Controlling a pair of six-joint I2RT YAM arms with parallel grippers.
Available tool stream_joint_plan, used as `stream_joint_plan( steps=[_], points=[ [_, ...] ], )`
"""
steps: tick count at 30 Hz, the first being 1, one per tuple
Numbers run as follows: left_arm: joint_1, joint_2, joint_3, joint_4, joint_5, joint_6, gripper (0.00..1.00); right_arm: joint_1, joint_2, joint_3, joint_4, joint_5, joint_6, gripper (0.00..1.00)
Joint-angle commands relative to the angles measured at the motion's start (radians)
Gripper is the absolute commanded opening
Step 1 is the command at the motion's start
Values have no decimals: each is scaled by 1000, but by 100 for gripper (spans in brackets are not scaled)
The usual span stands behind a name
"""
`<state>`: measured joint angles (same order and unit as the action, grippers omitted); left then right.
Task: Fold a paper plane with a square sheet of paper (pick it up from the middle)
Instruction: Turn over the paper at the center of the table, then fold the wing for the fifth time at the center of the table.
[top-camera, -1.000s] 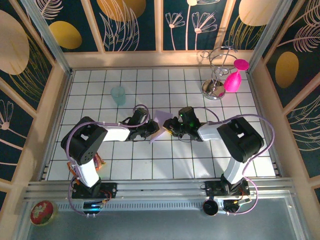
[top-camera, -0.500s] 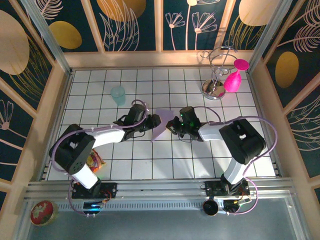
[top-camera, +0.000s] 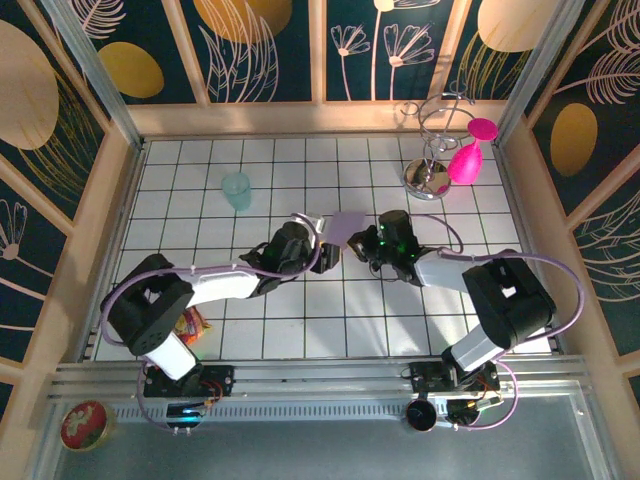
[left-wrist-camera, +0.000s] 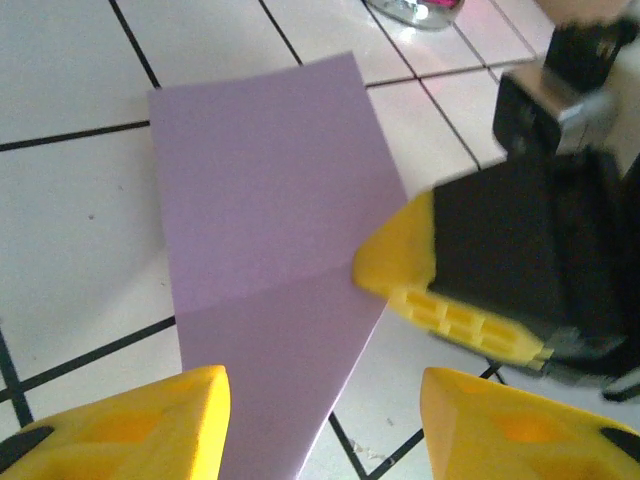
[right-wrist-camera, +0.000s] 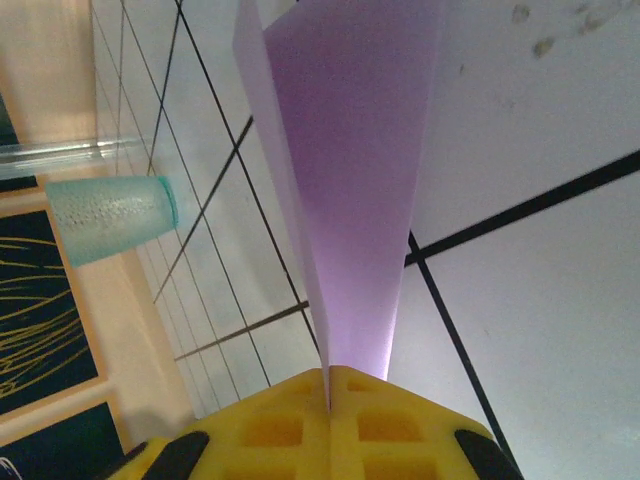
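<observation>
the right end effector (right-wrist-camera: 328, 372) is pinching one edge of the folded lilac sheet of paper (left-wrist-camera: 262, 190) with its fingers pressed tight together, and the sheet is fanning out from its fingertips over the white tiled surface (left-wrist-camera: 70, 70). the left end effector (left-wrist-camera: 322, 425) is facing it with yellow fingers spread, the sheet's near end reaching in between them. a translucent teal cup (right-wrist-camera: 115, 215) is standing well off to the right end effector's left.

Top external: looking steeply down from the near side over the whole tabletop (top-camera: 300, 330).
Left wrist: looking down closely on the square sheet of paper (left-wrist-camera: 260, 200).
Right wrist: sighting closely along the same sheet (right-wrist-camera: 350, 150).
</observation>
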<state>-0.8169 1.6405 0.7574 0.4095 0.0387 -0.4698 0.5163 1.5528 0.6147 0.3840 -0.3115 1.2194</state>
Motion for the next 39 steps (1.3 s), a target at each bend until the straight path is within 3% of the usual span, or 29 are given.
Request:
stream_joint_plan(
  steps=[1, 10, 15, 22, 31, 34, 39],
  points=[
    [-10, 31, -19, 135, -10, 157, 53, -10, -24, -15, -13, 4, 36, 0],
    [-21, 112, -54, 248, 67, 319, 52, -19, -6, -7, -6, -36, 42, 0],
    [-27, 161, -49, 288, 103, 336, 49, -21, 8, -9, 5, -52, 46, 0],
    [-29, 199, -36, 285, 38, 353, 42, -24, 10, -9, 1, -64, 44, 0],
    [-29, 209, -36, 287, 31, 359, 35, -25, 21, -1, -23, -83, 39, 2],
    [-29, 208, -41, 286, 42, 369, 26, -28, 21, 8, -62, -95, 17, 7],
    [-29, 211, -44, 280, 49, 379, 20, -52, 3, 19, -129, -95, -30, 26]
  ],
)
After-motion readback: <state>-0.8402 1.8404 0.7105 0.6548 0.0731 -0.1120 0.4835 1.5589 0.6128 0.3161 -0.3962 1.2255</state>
